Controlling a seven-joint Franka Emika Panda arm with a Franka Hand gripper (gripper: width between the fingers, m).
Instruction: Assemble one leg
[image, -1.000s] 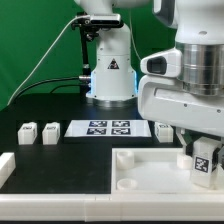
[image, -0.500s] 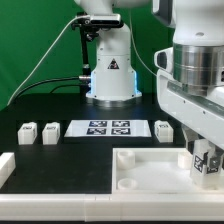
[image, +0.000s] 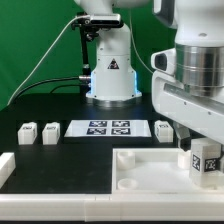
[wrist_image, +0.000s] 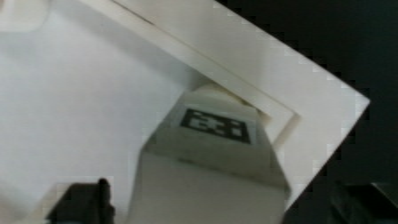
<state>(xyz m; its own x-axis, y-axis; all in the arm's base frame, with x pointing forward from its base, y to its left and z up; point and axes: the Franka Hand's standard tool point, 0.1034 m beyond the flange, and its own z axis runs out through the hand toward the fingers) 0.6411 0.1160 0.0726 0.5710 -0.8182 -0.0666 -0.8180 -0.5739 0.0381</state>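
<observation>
My gripper (image: 203, 152) is open around a leg (image: 205, 160), a small white peg with a black-and-white tag. The leg stands upright at the corner of the white tabletop (image: 150, 172) on the exterior view's right. In the wrist view the leg (wrist_image: 214, 150) stands between my dark fingers (wrist_image: 80, 200), close against the tabletop's raised rim (wrist_image: 267, 95), with my gripper (wrist_image: 214, 208) round it. Whether the leg's foot sits in a corner hole is hidden. Three more legs lie on the black table: two at the left (image: 27, 132) (image: 49, 132) and one behind the tabletop (image: 163, 129).
The marker board (image: 105, 128) lies flat between the loose legs. The robot base (image: 110, 72) stands behind it with a cable running off to the left. A white block (image: 5, 165) sits at the left edge. A hole (image: 126, 158) shows in the tabletop's near-left corner.
My gripper and the leg it has released have turned at the tabletop's corner, and the leg's tagged face has turned a little. The other parts have not moved.
</observation>
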